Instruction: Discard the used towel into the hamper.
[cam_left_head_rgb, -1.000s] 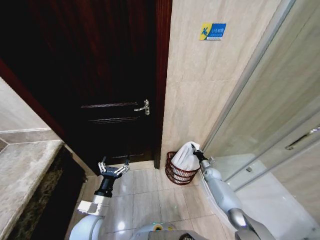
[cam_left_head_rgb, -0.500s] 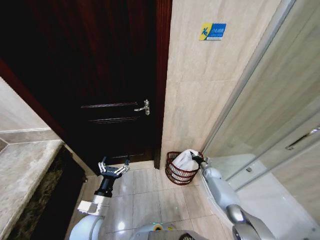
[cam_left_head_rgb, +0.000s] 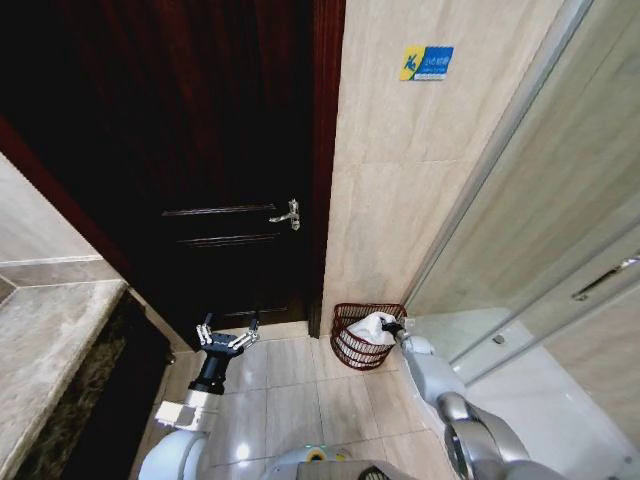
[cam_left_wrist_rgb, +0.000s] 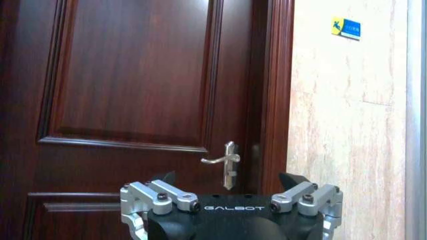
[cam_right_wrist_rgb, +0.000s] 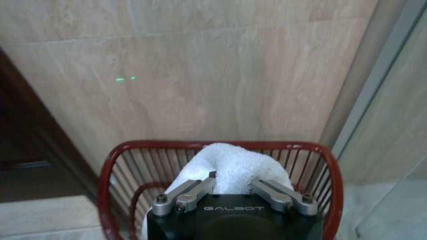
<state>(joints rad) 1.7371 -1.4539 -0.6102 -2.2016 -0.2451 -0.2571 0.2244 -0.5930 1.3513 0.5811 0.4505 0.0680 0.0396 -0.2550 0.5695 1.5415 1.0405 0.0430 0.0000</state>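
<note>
- Right pincer (cam_right_wrist_rgb: 232, 184) sits inside hamper (cam_left_head_rgb: 352, 348) rim, fingers closed on white towel (cam_right_wrist_rgb: 233, 167)
- Hamper on floor against tiled wall, beside dark door (cam_left_head_rgb: 200, 180)
- Left pincer (cam_left_head_rgb: 228, 336) spread wide, empty, over floor

Your hamper (cam_left_head_rgb: 364, 338) is boxed in: tiled wall (cam_left_head_rgb: 420, 190) behind, glass shower panel (cam_left_head_rgb: 560, 230) on its right, door frame (cam_left_head_rgb: 325, 180) on its left. Tiled floor (cam_left_head_rgb: 300, 390) in front lies open.

The right hand (cam_right_wrist_rgb: 231, 186) pinches a white towel (cam_right_wrist_rgb: 230, 167) between its fingers, the cloth sitting inside the red wire hamper (cam_right_wrist_rgb: 110, 172). Behind stands a beige tiled wall (cam_right_wrist_rgb: 200, 75).
</note>
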